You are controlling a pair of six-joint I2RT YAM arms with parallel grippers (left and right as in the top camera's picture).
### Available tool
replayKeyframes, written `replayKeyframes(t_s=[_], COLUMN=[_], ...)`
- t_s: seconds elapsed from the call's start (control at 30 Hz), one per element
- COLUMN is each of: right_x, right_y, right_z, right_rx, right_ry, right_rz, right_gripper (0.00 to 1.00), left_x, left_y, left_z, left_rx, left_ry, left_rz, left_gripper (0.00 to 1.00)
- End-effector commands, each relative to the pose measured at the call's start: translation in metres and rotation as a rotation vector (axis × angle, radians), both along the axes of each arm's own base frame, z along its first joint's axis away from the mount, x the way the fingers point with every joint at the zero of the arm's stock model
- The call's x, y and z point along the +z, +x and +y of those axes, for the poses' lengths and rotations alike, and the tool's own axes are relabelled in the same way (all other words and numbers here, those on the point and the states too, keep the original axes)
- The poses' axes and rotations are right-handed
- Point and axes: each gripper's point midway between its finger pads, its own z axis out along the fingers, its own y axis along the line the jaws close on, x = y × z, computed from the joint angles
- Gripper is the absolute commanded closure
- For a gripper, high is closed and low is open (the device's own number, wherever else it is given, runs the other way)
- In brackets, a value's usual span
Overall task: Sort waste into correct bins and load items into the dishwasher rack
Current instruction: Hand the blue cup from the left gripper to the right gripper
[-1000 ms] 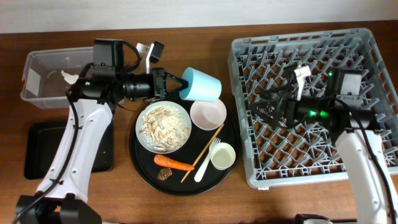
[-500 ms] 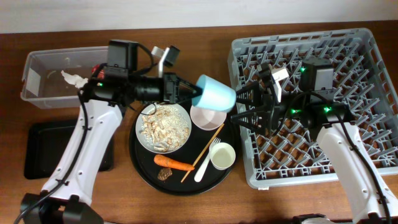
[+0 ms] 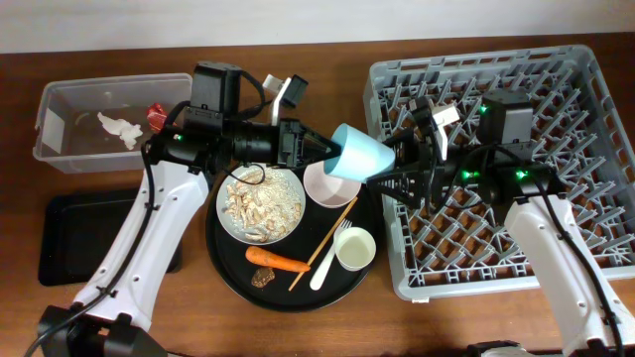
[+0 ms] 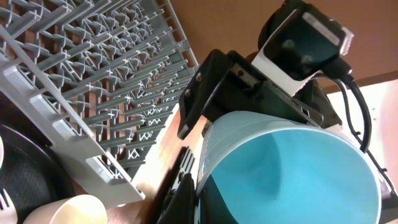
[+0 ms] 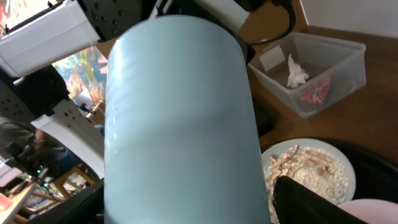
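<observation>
The left hand (image 3: pixel 319 150) is clamped on the rim of the light blue cup (image 3: pixel 359 156), holding it sideways above the pink bowl (image 3: pixel 330 186), apparently offering it to the right hand (image 3: pixel 390 177) by the dishwasher rack (image 3: pixel 556 79), whose fingers flank its base, though I cannot tell if they grip.

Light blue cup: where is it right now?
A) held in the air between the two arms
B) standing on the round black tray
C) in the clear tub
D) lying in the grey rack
A: the left gripper pinches the rim of the light blue cup, holding it tilted above the pink bowl, with the right gripper at its base.
</observation>
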Motion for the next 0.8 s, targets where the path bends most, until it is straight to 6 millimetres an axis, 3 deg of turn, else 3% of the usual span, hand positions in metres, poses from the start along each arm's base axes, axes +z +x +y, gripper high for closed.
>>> replayKeyframes(t_s=[0.0,0.27,0.57,0.67,0.77], right_x=[0.0102,0.0171,0.017,0.017,0.017], right_y=[-0.0012,-0.0043,-0.0043,-0.0042,-0.0042], right_z=[0.0036,0.0039,0.0039,0.0038,0.0038], right_rx=[0.03,0.061,0.06,0.06,0.059], right_ry=[0.017,0.041,0.04,0.04,0.04], right_rz=[-0.052,-0.096,-0.095,-0.095,-0.094], right_gripper=[0.19,0.19,0.38,0.39,0.41], left_x=[0.0013,-0.0014,-0.0031,-0.0037,-0.0069], left_y=[-0.0066,-0.0044,-0.0018,-0.001,0.0023], left_z=[-0.0063,-0.0065,-0.0061,-0.0059,-0.0048], left_rx=[-0.03,-0.013,0.0,0.004,0.023], left_ry=[-0.015,0.001,0.012,0.016,0.035], left_rz=[0.019,0.026,0.019,0.017,0.011], left_gripper=[1.0,1.0,1.0,0.99,0.84])
